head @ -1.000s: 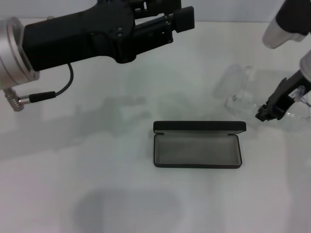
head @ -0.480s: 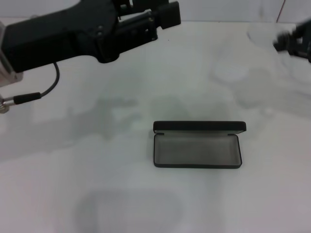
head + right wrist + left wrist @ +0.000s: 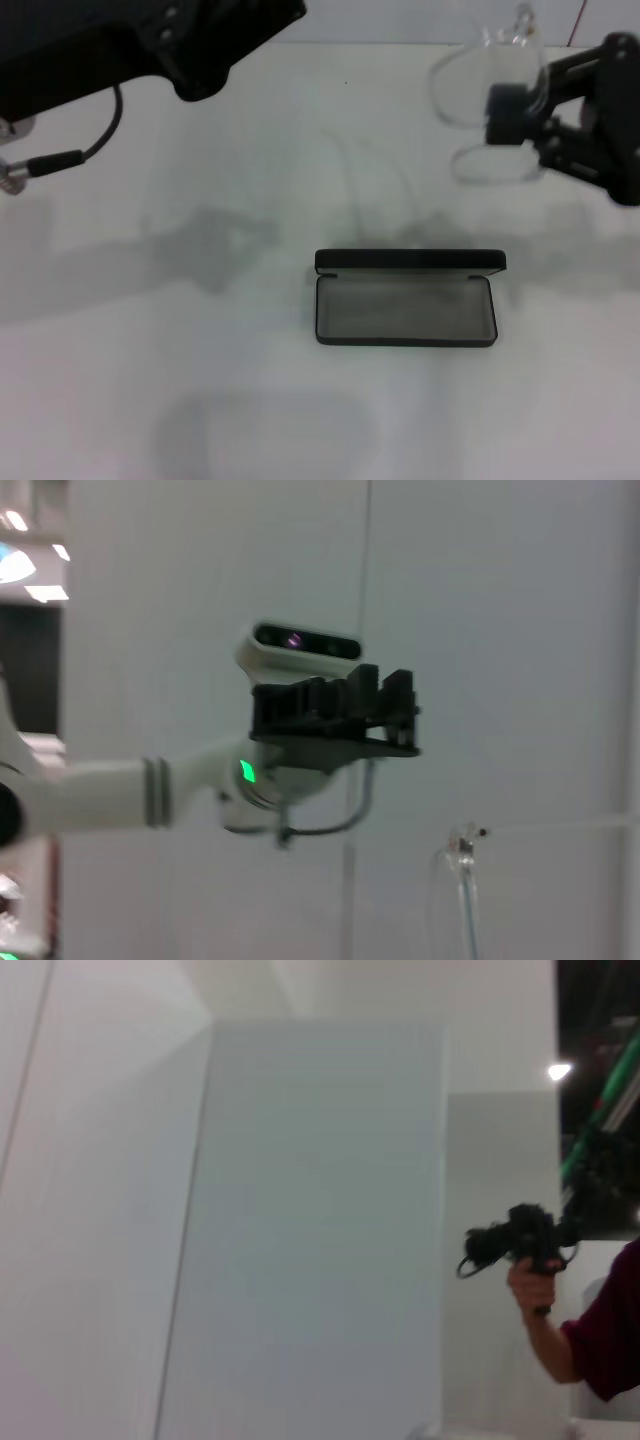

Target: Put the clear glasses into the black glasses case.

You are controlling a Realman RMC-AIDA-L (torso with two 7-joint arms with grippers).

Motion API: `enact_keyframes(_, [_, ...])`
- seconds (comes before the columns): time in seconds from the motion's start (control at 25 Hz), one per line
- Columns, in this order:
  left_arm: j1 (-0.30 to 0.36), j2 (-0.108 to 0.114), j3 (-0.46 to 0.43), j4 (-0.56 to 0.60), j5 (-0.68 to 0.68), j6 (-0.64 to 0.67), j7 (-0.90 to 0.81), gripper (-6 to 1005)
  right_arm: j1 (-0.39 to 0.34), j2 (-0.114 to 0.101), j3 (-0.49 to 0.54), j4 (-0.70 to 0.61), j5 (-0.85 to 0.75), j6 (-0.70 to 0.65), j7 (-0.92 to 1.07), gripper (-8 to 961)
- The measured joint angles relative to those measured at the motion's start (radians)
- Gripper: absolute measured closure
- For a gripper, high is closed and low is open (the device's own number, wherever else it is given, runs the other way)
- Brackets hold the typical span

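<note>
One black glasses case (image 3: 405,298), lid open, grey lining bare, nothing inside, sitting mid-counter (image 3: 250,380). One pair of clear glasses (image 3: 485,95), lifted off the counter at about 1 o'clock from the case, clenched in my right claw (image 3: 507,115). My left claw (image 3: 335,715) is raised at 10 o'clock; its fingers are partly open; can't tell if they're moving.

White table (image 3: 300,400) fills the head view, with soft grey shadows across it. Left wrist view: pale wall panels (image 3: 310,1220), a dark opening (image 3: 600,1020) with one bright lamp (image 3: 558,1071). Right wrist view: grey wall (image 3: 500,580), ceiling lights (image 3: 20,550) at one edge.
</note>
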Motion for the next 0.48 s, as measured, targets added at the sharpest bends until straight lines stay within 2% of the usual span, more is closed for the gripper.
enact_keyframes(0.08, [-0.022,0.0,0.002,-0.025,-0.009,0.014,0.021,878,0.077,0.0,-0.005,0.17,-0.01,-0.048,-0.054,837])
enact_keyframes(0.24, [-0.072,0.0,0.006,-0.085,-0.007,0.022,0.053,876,0.15,0.001,-0.032,0.293,-0.023,-0.078,-0.093,837])
enact_keyframes(0.48, [-0.157,0.0,0.012,-0.19,0.022,0.021,0.113,873,0.203,0.005,-0.118,0.334,-0.025,-0.075,-0.115,837])
